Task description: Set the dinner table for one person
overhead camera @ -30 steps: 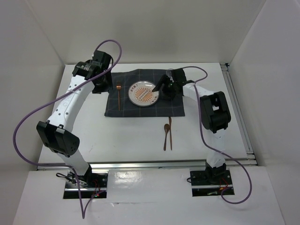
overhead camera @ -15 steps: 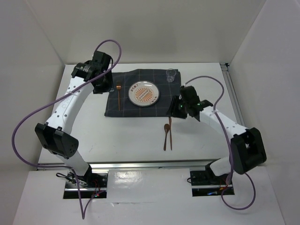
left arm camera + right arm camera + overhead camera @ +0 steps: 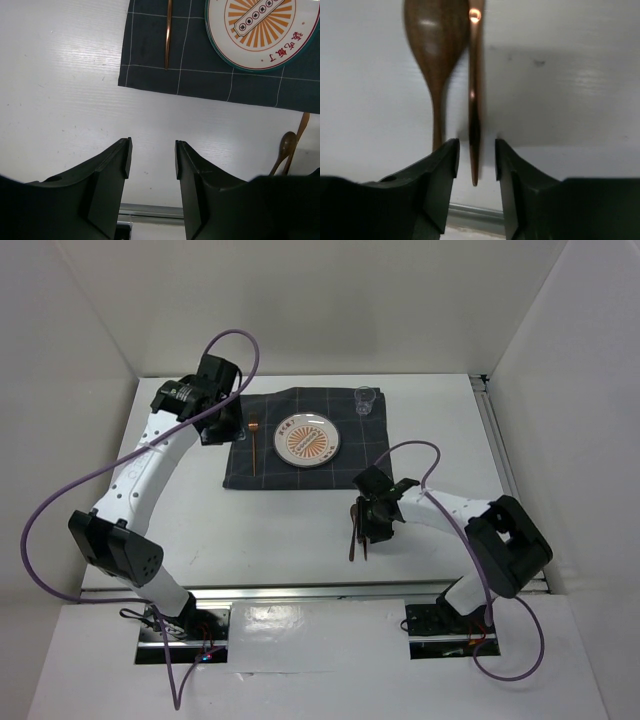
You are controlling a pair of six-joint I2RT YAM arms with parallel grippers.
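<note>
Right wrist view is showing the right fingers standing apart, straddling the thin copper utensil lying just beside the wooden spoon on the white dinner table surface, which is spanning the area in front of both arms; judging it, the squeeze should be catching copper only, low and centred, and leaving the spoon out. Left fingers are hanging apart. Plate is carrying orange characters, too small to read

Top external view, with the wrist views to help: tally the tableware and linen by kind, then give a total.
Plate: 1
Glass: 1
Checked cloth: 1
Wooden spoon: 1
Copper-coloured utensils: 2 (one on the cloth, one beside the spoon)
Total: 6
</note>
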